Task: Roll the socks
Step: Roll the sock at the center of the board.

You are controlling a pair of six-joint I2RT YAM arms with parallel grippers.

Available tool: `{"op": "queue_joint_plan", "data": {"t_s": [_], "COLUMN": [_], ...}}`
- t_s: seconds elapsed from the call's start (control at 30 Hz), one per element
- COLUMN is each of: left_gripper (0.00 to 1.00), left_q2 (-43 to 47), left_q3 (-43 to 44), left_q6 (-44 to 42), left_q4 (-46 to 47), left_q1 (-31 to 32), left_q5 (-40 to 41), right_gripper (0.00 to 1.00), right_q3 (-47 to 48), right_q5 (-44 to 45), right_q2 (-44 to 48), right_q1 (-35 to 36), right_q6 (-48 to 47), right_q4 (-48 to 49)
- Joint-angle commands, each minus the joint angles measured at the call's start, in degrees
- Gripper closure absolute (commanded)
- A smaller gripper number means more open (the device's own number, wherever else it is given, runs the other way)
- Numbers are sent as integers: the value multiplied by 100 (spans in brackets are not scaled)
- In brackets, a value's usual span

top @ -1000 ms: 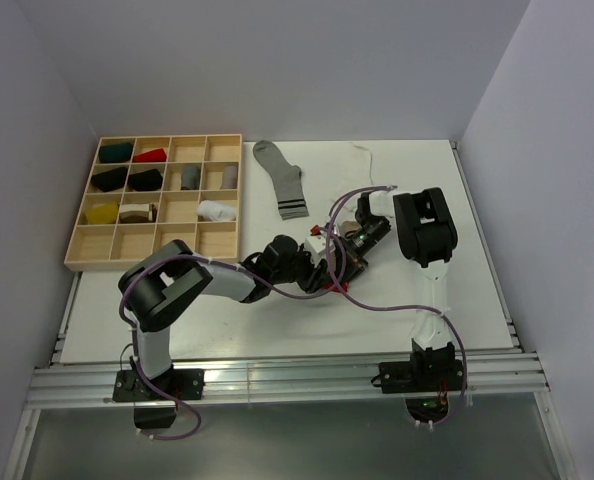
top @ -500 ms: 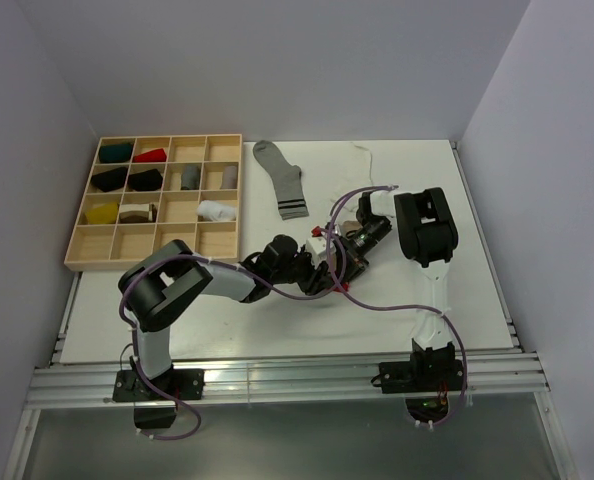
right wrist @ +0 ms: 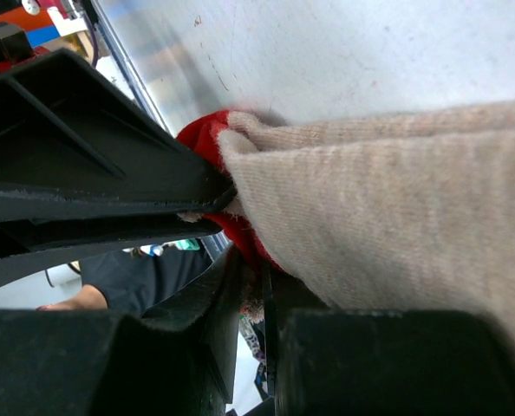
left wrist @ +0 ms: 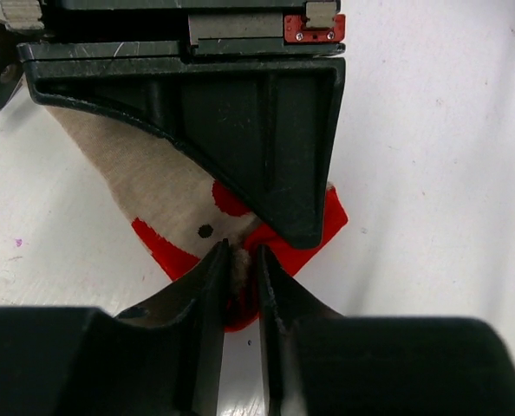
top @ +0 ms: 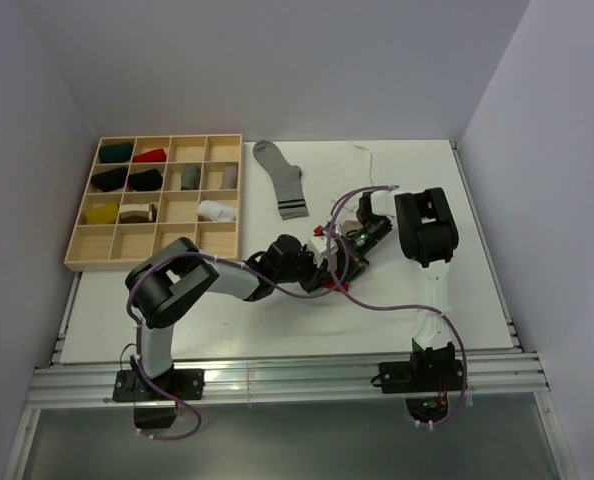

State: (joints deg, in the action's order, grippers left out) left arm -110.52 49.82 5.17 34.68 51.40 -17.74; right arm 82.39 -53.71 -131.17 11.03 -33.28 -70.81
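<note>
**Left claw just clamped on the red end**

Left claw [left wrist: 240,260] was noticeably wider a moment ago. Now it's narrow, with a fold of the beige sock [left wrist: 145,173] pinched between its tips at the red patterned end [left wrist: 327,217]. Right claw [right wrist: 247,264] hasn't changed: fully closed on the same red end, nose to nose with the left. The sock lies mid-surface [top: 227,320], its beige body flat and trailing away from both claws.

My read: both ends of the fold are now secured, so the first turn of the roll can start. No roll is visible yet. Risk is the thin pinch slipping once they rotate.

Further back, the grey sock [top: 282,180] with dark stripes lies flat, untouched. The wooden tray [top: 77,255] sits far left, several rolled pairs already in it.
</note>
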Motion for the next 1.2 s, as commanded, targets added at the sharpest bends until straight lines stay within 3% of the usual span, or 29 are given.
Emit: {"op": "queue_joint_plan", "data": {"t_s": [0.0,0.1,0.2,0.23,0.33,0.53,0.77,1.0,1.17], "left_gripper": [76,85,98,100,100,100,100,100,100], "left_q2": [-92,-145,-198,-198,-259,-163,-49,65,162], "left_q3": [150,282,519,554,792,898,1152,1846,1978], "left_q6": [-16,98,168,230,414,844,1258,2126,2611], "left_q4": [-66,-336,-680,-916,-1575,-2254,-3018,-4591,-5339], "left_q1": [11,11,46,63,151,222,222,187,73], "left_q5": [174,288,437,516,876,1290,1554,1660,958], "right_gripper": [93,93,86,80,68,54,49,49,49], "right_q3": [-12,-118,-267,-311,-338,-575,-829,-1225,-1515], "right_q5": [546,721,853,967,1143,1609,2067,2172,1970], "right_q2": [83,206,530,619,970,1857,2473,3238,3879], "right_q1": [-92,-92,-92,-92,-92,-127,-276,-759,-980], "right_q6": [32,58,233,356,523,972,1122,1210,982], "right_q4": [515,699,1059,1173,1359,2000,2342,2914,3344]}}
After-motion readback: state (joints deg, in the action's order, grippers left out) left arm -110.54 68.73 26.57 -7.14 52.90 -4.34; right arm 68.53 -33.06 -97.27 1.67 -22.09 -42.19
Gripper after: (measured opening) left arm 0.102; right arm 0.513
